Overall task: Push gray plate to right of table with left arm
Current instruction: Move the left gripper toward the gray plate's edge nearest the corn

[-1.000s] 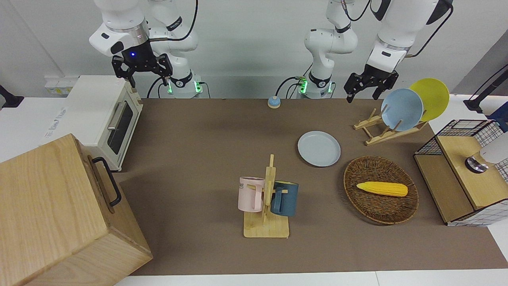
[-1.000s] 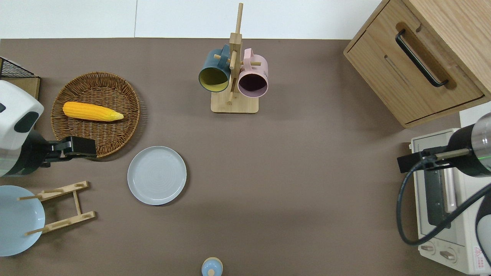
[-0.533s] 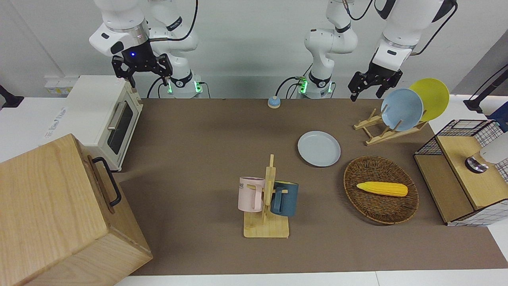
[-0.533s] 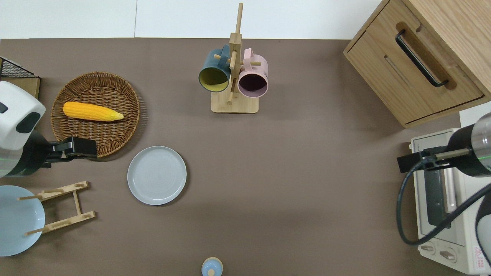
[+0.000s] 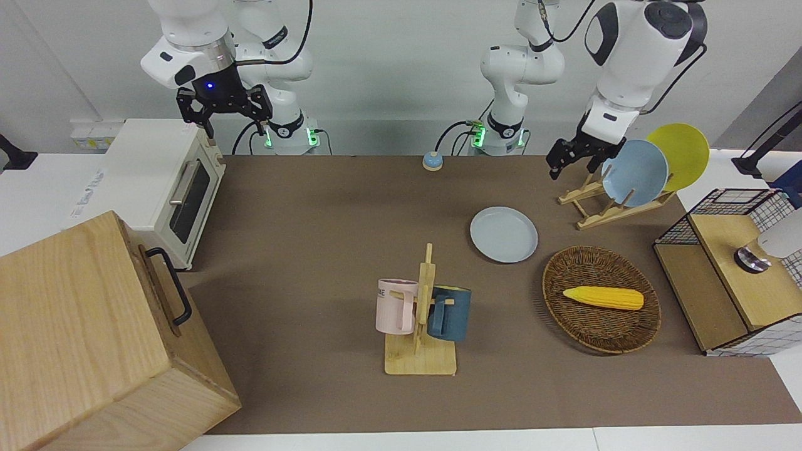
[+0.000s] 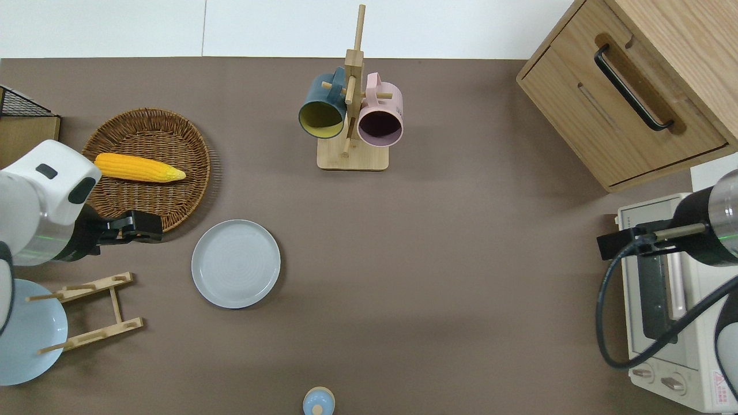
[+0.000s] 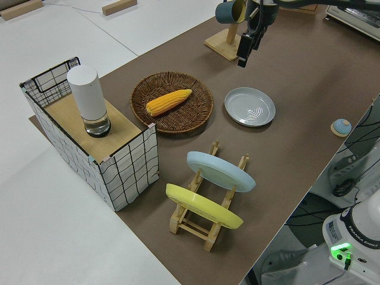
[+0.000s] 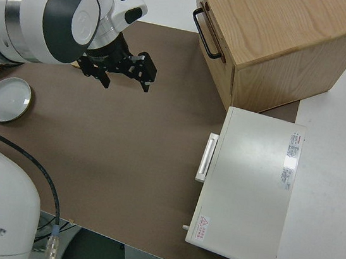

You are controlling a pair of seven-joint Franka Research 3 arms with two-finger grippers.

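The gray plate [image 5: 504, 234] lies flat on the brown table [image 5: 326, 207], also in the overhead view [image 6: 236, 263] and the left side view [image 7: 250, 107]. My left gripper [image 5: 571, 164] is open and empty, up in the air. In the overhead view it [image 6: 143, 226] is over the wicker basket's rim nearest the robots, apart from the plate, toward the left arm's end of the table. The left side view shows it [image 7: 245, 50] well above the table. My right arm is parked, its gripper [image 5: 224, 114] open.
A wicker basket [image 6: 184, 190] holds a corn cob [image 6: 138, 167]. A wooden rack [image 5: 611, 210] holds a sky-blue plate [image 5: 634, 172] and a yellow plate [image 5: 683, 150]. A mug tree [image 6: 351, 115], wooden cabinet [image 6: 628, 92], toaster oven [image 5: 160, 188], wire crate [image 5: 733, 269] and small blue knob [image 5: 432, 161] stand around.
My left gripper has come lower and moved over the basket's rim toward the gray plate. The plate and the right arm have not moved.
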